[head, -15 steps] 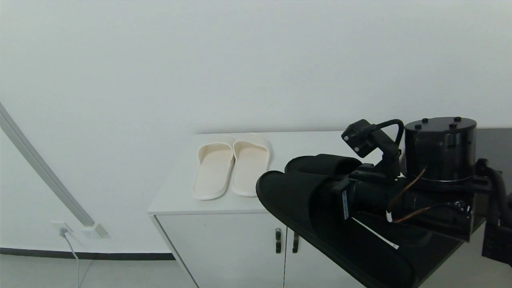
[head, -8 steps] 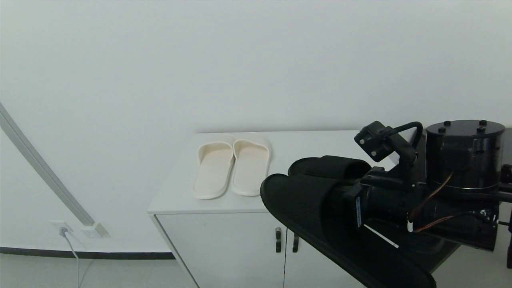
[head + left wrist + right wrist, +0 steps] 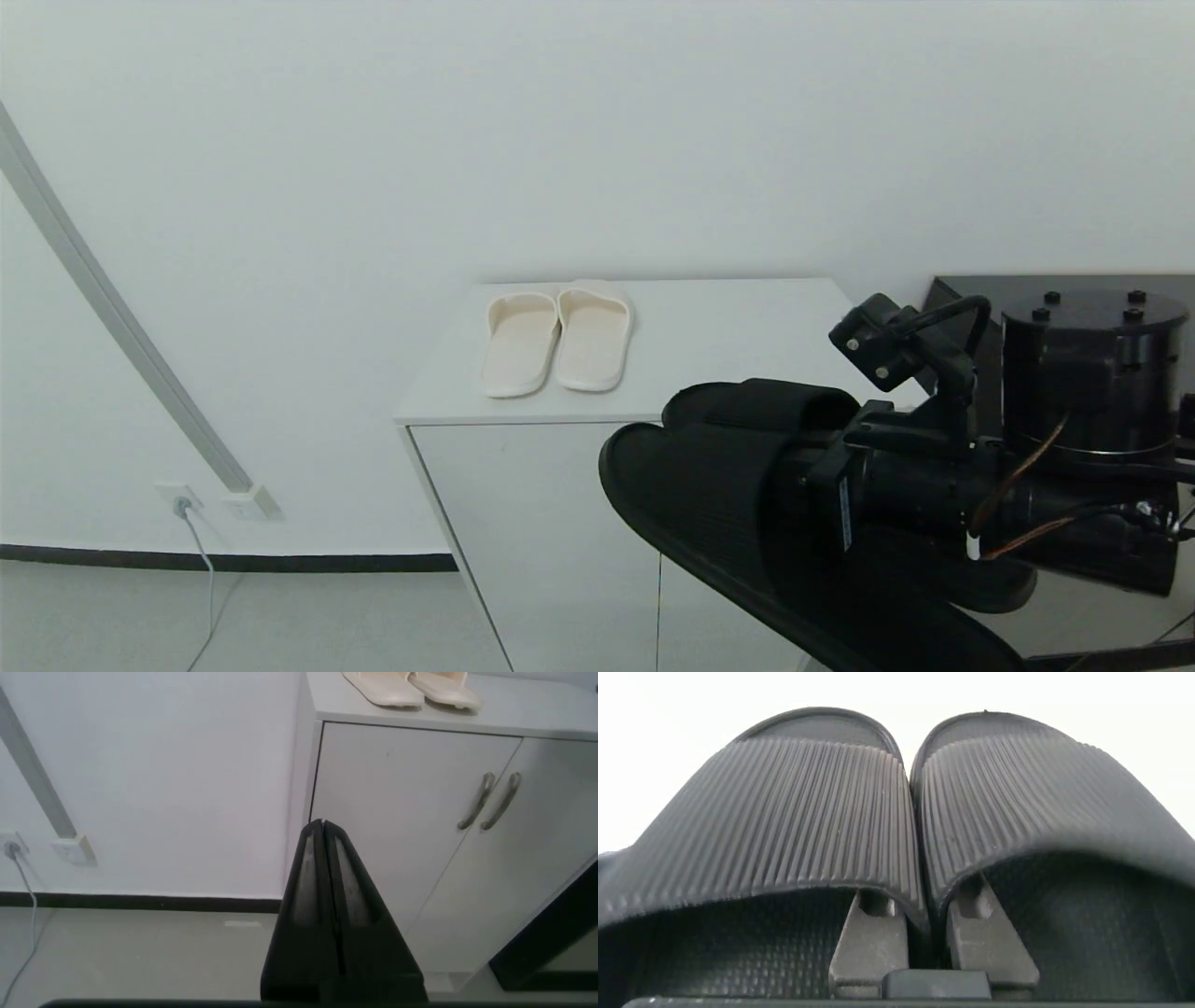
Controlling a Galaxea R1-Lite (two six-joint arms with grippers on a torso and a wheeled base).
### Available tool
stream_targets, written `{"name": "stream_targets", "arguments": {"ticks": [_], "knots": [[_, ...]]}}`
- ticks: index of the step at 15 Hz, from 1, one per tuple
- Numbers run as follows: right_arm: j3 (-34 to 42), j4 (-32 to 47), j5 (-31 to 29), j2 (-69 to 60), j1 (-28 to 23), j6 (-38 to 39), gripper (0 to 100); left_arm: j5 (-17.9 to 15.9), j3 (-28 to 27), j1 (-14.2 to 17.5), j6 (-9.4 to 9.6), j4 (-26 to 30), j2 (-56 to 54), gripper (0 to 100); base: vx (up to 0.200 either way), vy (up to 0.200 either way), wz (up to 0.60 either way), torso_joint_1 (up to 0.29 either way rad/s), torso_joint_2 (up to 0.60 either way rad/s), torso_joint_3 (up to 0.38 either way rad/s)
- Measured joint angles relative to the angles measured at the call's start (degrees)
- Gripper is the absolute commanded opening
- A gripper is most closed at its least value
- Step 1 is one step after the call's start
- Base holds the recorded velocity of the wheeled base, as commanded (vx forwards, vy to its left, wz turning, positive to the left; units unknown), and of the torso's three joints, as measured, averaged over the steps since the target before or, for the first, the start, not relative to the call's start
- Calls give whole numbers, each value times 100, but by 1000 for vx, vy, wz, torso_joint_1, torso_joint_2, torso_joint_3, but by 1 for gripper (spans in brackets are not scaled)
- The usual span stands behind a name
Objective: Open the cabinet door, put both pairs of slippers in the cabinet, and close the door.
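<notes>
Right gripper [image 3: 923, 919]: shut tight on the black slippers, one finger inside each shoe, the two inner sides squeezed between.
Black slippers [image 3: 709, 476]: up in the air, side by side, toes pointing away from the arm, out in front of the cabinet [image 3: 728, 317].
Left gripper [image 3: 323, 835]: fingers pressed flat together, nothing in between, low down in front of the cabinet and apart from it.
White slippers [image 3: 557, 341]: on top of the cabinet, side by side and touching, nearer the left end, toes to the wall.
Doors [image 3: 402, 831]: both shut.
Handles [image 3: 476, 801]: two, close together where the doors meet.
Inside of the cabinet: hidden behind the doors, cannot tell.
Socket [image 3: 177, 499]: low on the wall, left of the cabinet.
Cord [image 3: 201, 569]: grey, plugged in there, hanging down to the floor.
Strip [image 3: 112, 308]: grey, slanting down the wall to a small white box beside the socket.
</notes>
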Motion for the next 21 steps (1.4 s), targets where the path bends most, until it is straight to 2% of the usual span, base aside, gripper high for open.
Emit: {"name": "stream_targets", "arguments": {"ticks": [9,17,18,21], "knots": [[194,-10,132,-99,0,-123,0,4,0,-6,2,2,0,0,0,0,0,0,0,0],[273,-12,126,-104,0,-148,0,-2,0,-11,4,2,0,0,0,0,0,-187,461,270],[293,-12,128,-104,0,-145,0,-2,0,-11,4,5,0,100,0,0,0,-203,530,315],[367,-13,137,-117,11,-246,0,-2,0,-9,9,5,0,100,0,0,0,-191,512,315]]}}
